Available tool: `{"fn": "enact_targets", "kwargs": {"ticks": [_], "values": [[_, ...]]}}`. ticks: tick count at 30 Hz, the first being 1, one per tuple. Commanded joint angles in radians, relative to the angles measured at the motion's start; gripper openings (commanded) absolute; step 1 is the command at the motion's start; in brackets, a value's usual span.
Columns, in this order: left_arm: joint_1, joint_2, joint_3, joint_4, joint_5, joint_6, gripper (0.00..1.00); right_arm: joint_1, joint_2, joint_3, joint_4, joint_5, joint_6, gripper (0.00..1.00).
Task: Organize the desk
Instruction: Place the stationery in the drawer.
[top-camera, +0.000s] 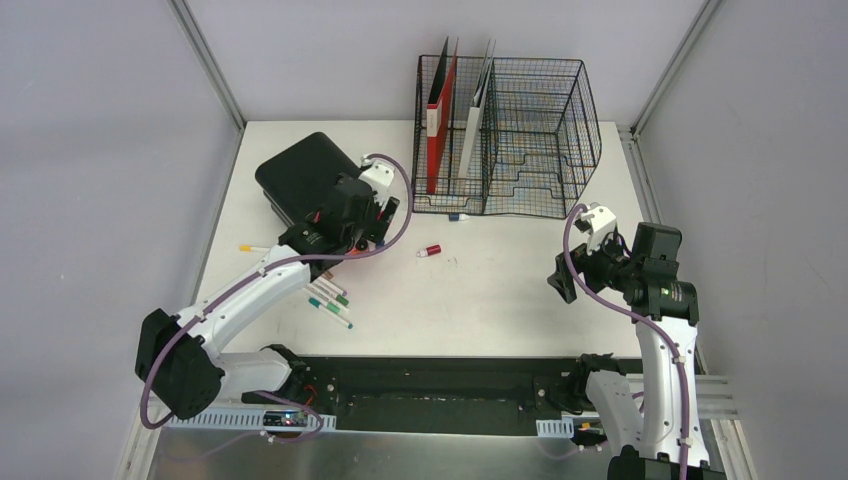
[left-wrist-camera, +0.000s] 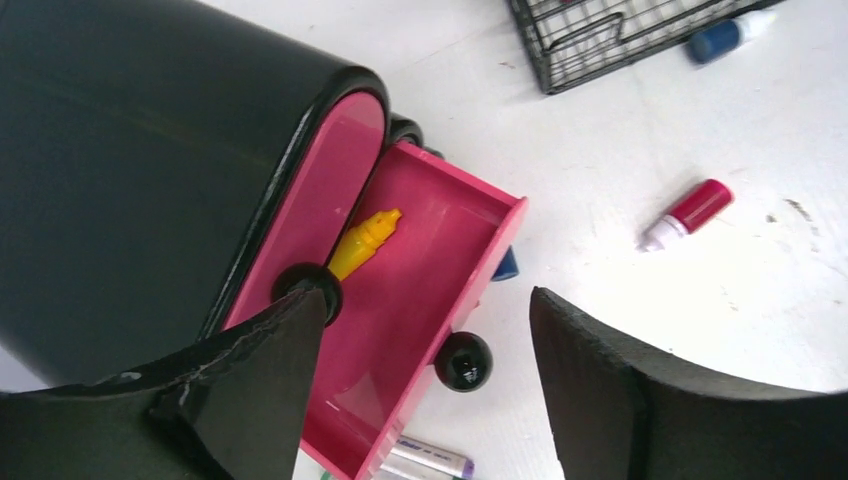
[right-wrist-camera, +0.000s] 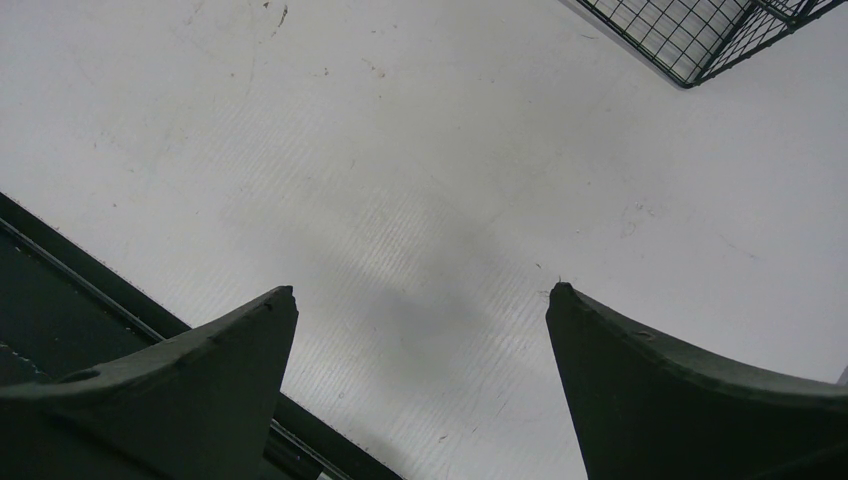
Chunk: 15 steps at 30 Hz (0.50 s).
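Now my left claw (left-wrist-camera: 425, 300) hangs just above the pink drawer (left-wrist-camera: 430, 250), which stands pulled out of the black box (left-wrist-camera: 130, 170) near the far left corner of the surface (top-camera: 500, 290). The jaws are well apart and there is nothing between them. A yellow marker (left-wrist-camera: 368, 240) lies inside the drawer, at its back, half under the box. I judge the drawer is kept open so that small things can be dropped in from above, and that is why my claw is over it and not beside it.

My right claw (right-wrist-camera: 420, 290) is spread as wide as it goes and holds nothing. It waits over a bare part of the surface near the right edge, I think to stay out of the way of the left arm.

The surface is not tidy yet. A small red bottle (left-wrist-camera: 690, 213) lies on its side near the middle, a blue one (left-wrist-camera: 725, 38) lies just in front of the wire rack (top-camera: 510, 135) at the far edge, and several pens (top-camera: 330, 300) are scattered toward the left, some under my left arm. The rack already keeps a red folder (top-camera: 437, 130) upright in its left slots. The red bottle looks like the nearest next thing to collect; being round, it may roll when touched.
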Motion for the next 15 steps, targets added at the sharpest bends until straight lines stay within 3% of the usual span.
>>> {"fn": "enact_targets", "kwargs": {"ticks": [1, 11, 15], "values": [[-0.004, -0.048, -0.013, 0.037, 0.124, -0.027, 0.78, -0.01, -0.014, -0.001, 0.008, -0.034, -0.016, 0.99], [-0.003, -0.105, -0.117, 0.168, 0.293, -0.065, 0.98, -0.01, -0.014, -0.001, 0.009, -0.034, -0.018, 0.99], [-0.002, -0.101, -0.133, 0.195, 0.405, -0.069, 0.98, -0.01, -0.014, -0.002, 0.009, -0.034, -0.018, 0.99]]}}
